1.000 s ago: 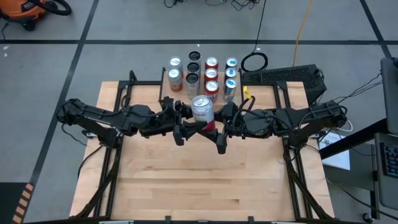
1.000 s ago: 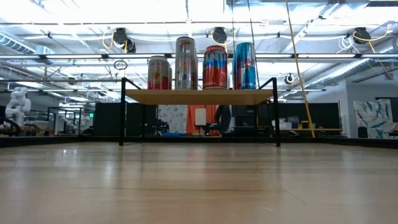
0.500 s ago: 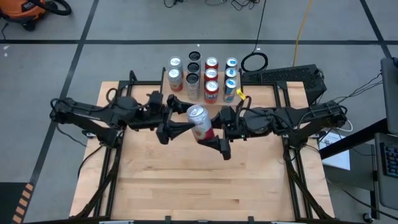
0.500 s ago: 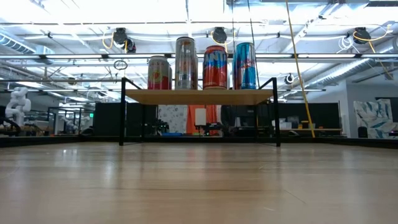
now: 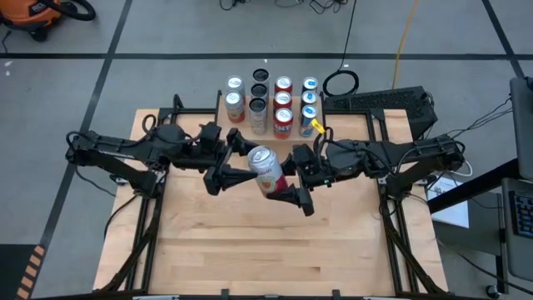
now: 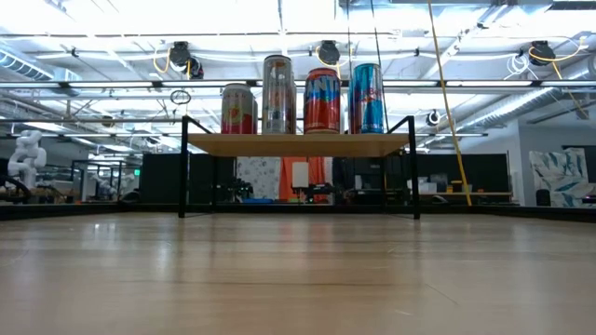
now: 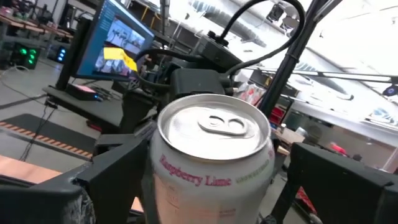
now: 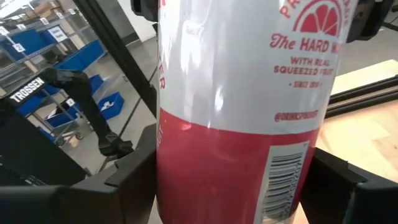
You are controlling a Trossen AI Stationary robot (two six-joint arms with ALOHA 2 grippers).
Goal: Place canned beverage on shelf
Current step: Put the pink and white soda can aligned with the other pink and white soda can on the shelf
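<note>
Item: canned beverage (image 5: 265, 168), white upper body, red lower body, silver lid with pull tab.
Location: held in the air above the surface, nearer its far edge than its near edge, roughly midway between the left and right edges. Not on the shelf.
Attitude: tilted; lid end leans toward the far-left, red base toward the near-right. Long axis is off vertical.

Holder: right gripper (image 5: 287, 185), fingers closed around the lower red part of the can; in the right wrist view the can (image 8: 239, 106) fills the gap between both fingers.
Second arm: left gripper (image 5: 223, 171), just beside the can on its left, fingers spread wide and gripping nothing; in the left wrist view the lid (image 7: 214, 127) sits between them, with no contact visible.

Destination: shelf (image 6: 298, 145), at the middle of the surface's far edge, beyond the can. Its top carries three rows of standing cans (image 5: 271, 98); the near-left slot looks free from above.

Governing relation (judgement): the shelf lies straight out beyond the can toward the far edge, and the right arm alone bears the load. The can needs righting to vertical before it goes down.
</note>
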